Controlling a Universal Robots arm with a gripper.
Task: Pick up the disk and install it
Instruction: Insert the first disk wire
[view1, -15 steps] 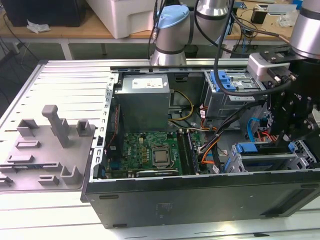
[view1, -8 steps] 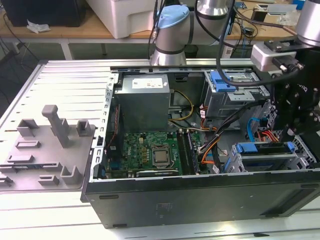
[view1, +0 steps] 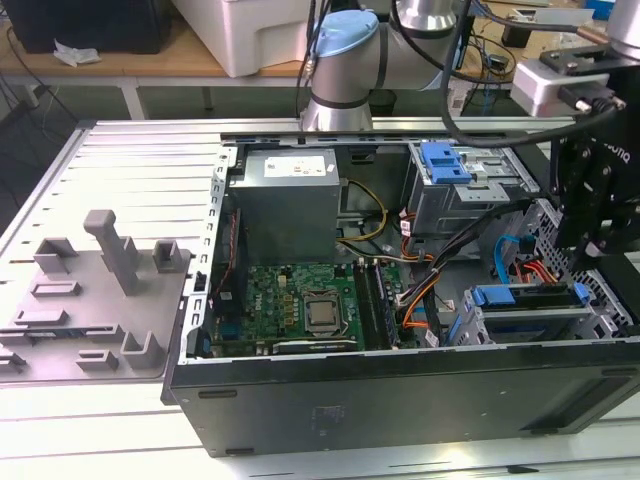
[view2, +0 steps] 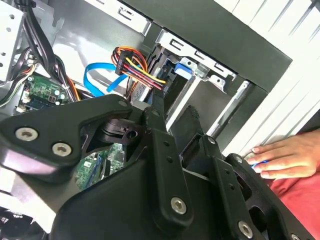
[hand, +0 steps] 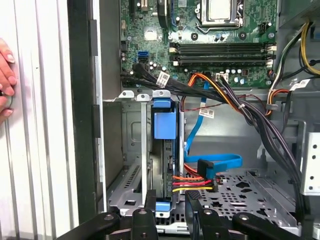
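An open computer case (view1: 400, 400) lies on a slatted bench (view1: 120, 170), its green circuit board (view1: 300, 300) facing up. At the case's four o'clock corner, the disk (hand: 164, 150) stands on edge in a metal cage (view1: 520, 325). The robot's black hand (hand: 172, 217) sits directly over the disk, fingers (hand: 151, 202) slightly apart on either side of its near end; a person's hand (view2: 285, 155) rests on the bench beside the case.

bay slots (hand: 131, 150) beside disk (hand: 165, 125) open | cables (hand: 235, 102) crowd other side
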